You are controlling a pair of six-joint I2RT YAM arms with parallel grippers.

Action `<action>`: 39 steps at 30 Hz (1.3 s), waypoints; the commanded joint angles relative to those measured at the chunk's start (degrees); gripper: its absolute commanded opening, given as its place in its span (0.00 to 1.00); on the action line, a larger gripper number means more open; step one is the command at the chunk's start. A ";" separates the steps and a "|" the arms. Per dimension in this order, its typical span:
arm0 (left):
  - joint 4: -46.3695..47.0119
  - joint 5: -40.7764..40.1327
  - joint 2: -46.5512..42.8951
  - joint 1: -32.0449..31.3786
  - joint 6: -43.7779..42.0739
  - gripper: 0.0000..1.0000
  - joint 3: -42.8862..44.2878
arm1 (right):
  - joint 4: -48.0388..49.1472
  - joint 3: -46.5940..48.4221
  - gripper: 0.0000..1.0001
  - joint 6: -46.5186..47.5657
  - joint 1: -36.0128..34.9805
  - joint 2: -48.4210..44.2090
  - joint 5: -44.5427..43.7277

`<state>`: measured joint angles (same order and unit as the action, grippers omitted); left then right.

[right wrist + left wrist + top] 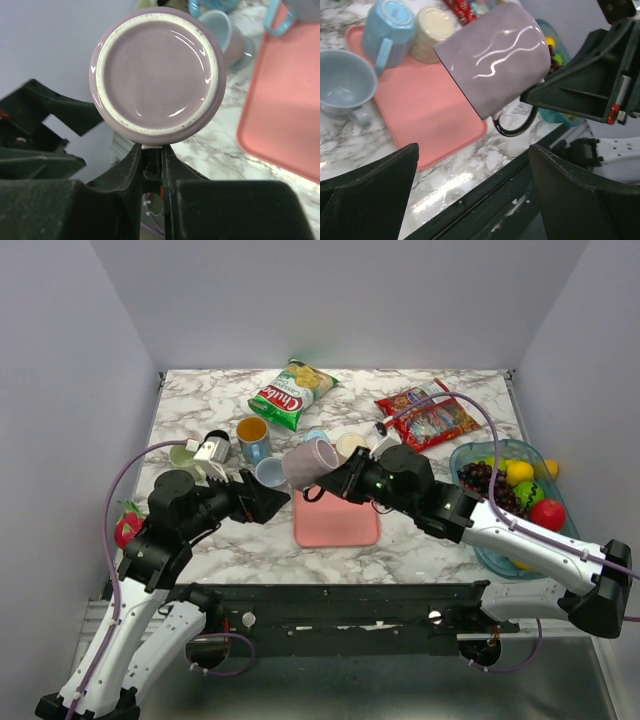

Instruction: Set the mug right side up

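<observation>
Right gripper (152, 150) pinches the mauve mug (310, 462) by its handle (516, 126). It hangs tipped sideways, mouth toward the wide-open left gripper (272, 498).

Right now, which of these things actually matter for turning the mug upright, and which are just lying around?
In the job: purple mug, held tilted in the air; right hand, shut on it; left hand, open nearby.
Just lying about: pink tray, blue mug, cream mug, pale blue cup, chip bag, red snack bag, fruit dish.
</observation>
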<state>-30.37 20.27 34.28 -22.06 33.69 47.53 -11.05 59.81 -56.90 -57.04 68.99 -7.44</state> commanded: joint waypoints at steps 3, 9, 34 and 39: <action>15.14 14.78 -4.21 0.44 9.01 0.99 -3.31 | 15.00 5.40 0.01 3.99 -0.01 -4.21 -0.64; 41.06 18.14 -6.33 0.36 24.12 0.99 -9.82 | 22.20 7.07 0.01 6.80 -0.09 -5.88 3.13; 69.30 15.41 7.64 -3.33 38.20 0.77 -7.01 | 32.40 4.18 0.01 7.16 -0.01 -7.29 11.49; 70.01 10.59 8.25 -4.65 39.52 0.68 -7.27 | 34.51 2.68 0.01 7.95 -0.01 -6.59 11.75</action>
<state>36.88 34.92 42.33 -25.69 72.14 39.00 14.98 63.09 -50.35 -56.99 62.85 2.79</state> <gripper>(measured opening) 0.709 0.238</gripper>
